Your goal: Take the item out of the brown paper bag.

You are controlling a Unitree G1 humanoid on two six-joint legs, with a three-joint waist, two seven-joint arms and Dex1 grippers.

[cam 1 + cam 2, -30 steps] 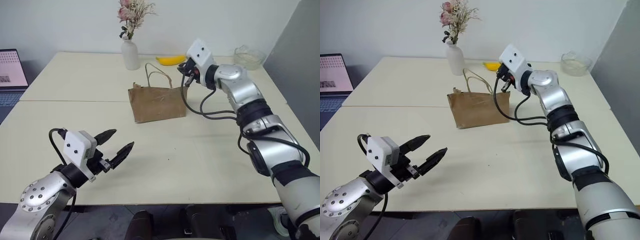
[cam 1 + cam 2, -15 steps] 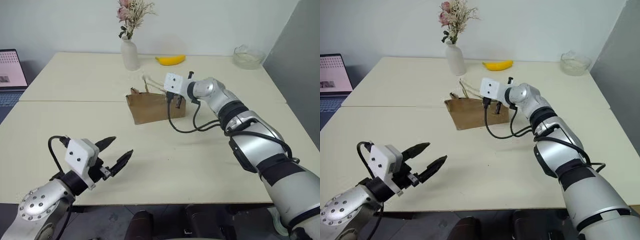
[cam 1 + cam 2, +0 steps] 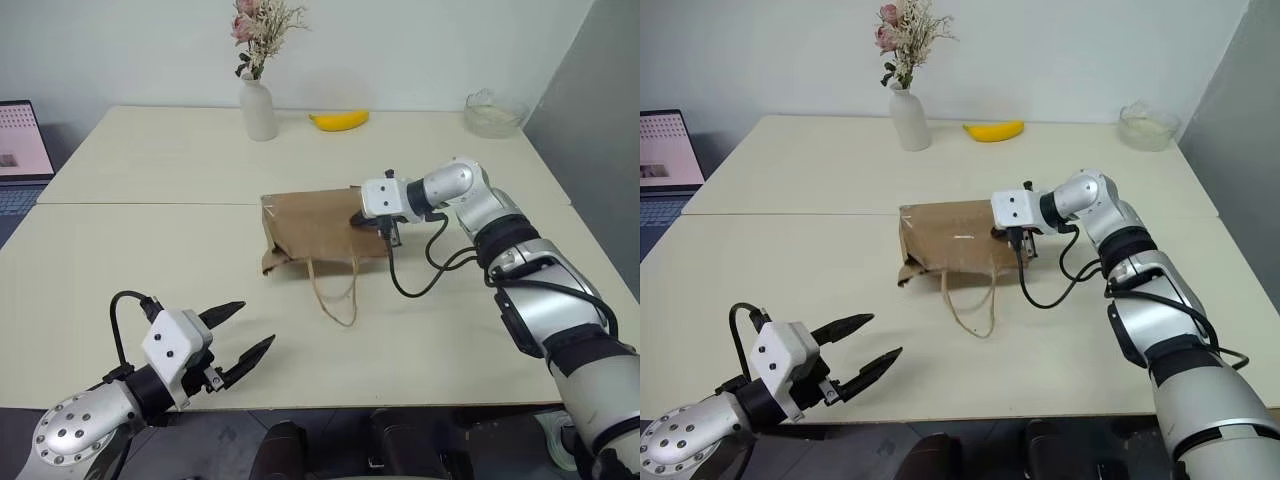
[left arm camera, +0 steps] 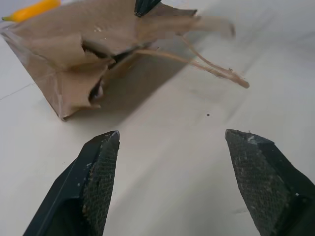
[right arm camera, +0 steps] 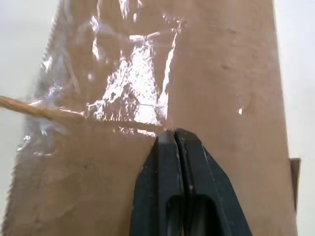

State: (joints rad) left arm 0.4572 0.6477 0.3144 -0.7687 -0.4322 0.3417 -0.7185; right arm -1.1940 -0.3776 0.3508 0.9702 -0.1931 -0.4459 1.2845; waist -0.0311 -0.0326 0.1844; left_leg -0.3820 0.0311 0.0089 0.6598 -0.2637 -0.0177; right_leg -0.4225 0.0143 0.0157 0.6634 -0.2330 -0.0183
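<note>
Table (image 3: 150, 230): pale, seam across; brown paper bag (image 3: 315, 225) lay flat.
Far edge: vase (image 3: 258, 110), banana (image 3: 339, 120), glass bowl (image 3: 492, 112).
Wall (image 3: 420, 50): white.
Left gripper (image 3: 238, 337): jaws spread, empty.
Right gripper (image 5: 175, 142): jaws pressed together on the bag.

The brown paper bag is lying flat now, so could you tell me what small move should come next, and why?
Probably bring the open left gripper toward the mouth of the brown paper bag, since the shut right gripper rests on the bag's right side and the item isn't visible.

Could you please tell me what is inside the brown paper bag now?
The brown paper bag lies flat on the table; its crumpled mouth shows only dark folds, so any contents stay hidden.
</note>
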